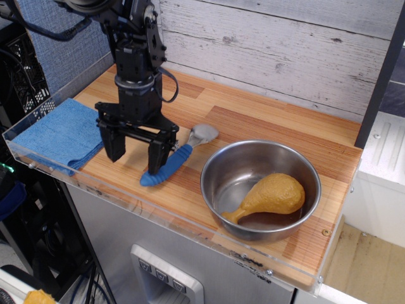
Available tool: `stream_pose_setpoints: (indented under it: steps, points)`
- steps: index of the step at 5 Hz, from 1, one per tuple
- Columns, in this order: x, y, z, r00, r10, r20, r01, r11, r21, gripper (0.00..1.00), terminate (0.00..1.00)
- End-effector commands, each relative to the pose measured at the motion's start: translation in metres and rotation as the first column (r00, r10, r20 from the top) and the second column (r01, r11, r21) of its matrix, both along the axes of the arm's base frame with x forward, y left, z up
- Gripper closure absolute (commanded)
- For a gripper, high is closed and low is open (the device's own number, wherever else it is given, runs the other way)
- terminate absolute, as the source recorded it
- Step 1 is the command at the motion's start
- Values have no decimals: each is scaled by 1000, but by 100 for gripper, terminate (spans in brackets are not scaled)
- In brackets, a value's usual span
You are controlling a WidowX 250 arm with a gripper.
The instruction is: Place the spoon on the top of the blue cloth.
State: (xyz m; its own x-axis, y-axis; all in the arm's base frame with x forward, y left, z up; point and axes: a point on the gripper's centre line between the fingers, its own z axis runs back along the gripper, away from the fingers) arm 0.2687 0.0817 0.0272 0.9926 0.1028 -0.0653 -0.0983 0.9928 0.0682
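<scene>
The spoon lies on the wooden counter, its ribbed blue handle pointing to the front left and its silver bowl toward the steel bowl. The blue cloth lies folded at the counter's left end. My gripper hangs low over the counter between the cloth and the spoon. It is open and empty. One finger stands right beside the spoon's handle; I cannot tell if they touch.
A steel bowl holding a toy chicken drumstick sits right of the spoon. A clear acrylic rim runs along the counter's front and left edges. A plank wall stands behind.
</scene>
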Motion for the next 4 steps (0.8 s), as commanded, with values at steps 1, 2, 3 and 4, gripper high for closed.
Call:
stream_pose_setpoints:
  steps: [1, 2, 3, 4]
  points:
    - [-2, -38, 63, 978, -123, 167, 114, 991, 65, 0, 0]
    - [-2, -38, 50, 985, -123, 124, 115, 991, 70, 0, 0]
    - [0, -20, 27, 994, -90, 54, 85, 992, 88, 0, 0]
    - [-1, -4, 15, 998, -65, 9, 64, 992, 113, 0, 0]
